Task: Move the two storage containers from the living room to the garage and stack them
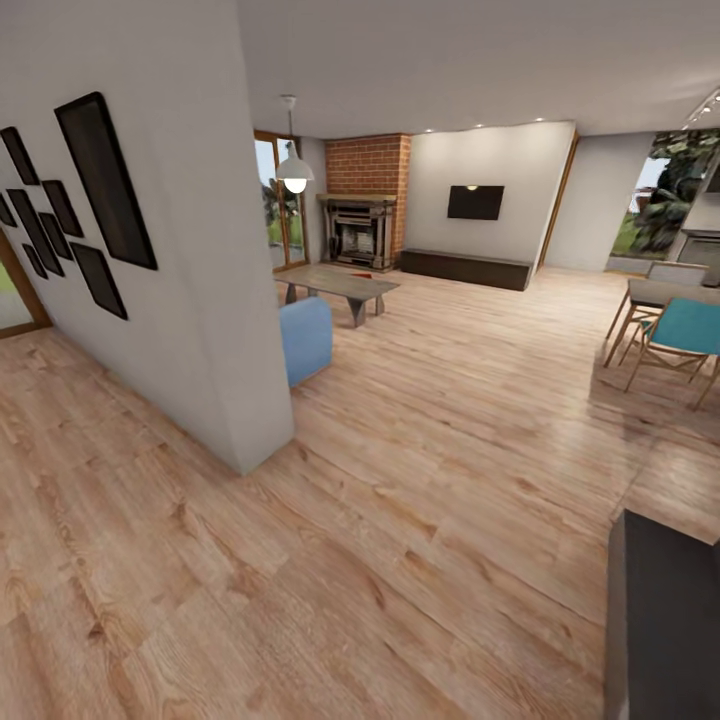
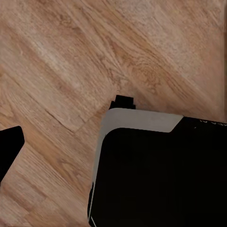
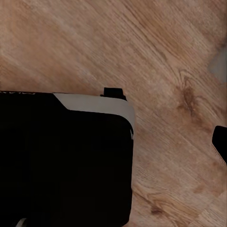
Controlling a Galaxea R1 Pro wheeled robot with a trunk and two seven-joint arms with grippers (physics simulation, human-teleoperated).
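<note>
Looked across the living room [image 1: 430, 330] over light wood plank floor [image 1: 400, 520]: brick fireplace [image 1: 366, 200] and black wall TV [image 1: 475, 202] at the far end, blue sofa [image 1: 306, 338] beside a white partition wall [image 1: 190, 250]. Could not tell either end effector's state; no orange-red containers in sight.

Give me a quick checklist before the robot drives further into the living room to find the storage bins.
1. Path ahead over the wood plank floor: ok, open toward the fireplace.
2. Wall corner at left: ok, but close; keep a margin.
3. Dark cabinet edge at lower right: ok, off the straight path.
4. Dining chair at right: ok, off the path.
5. Storage containers located: not ok, none seen yet.
6. Grippers free: cannot tell; wrist views look down at the floor and the robot's dark base.
</note>
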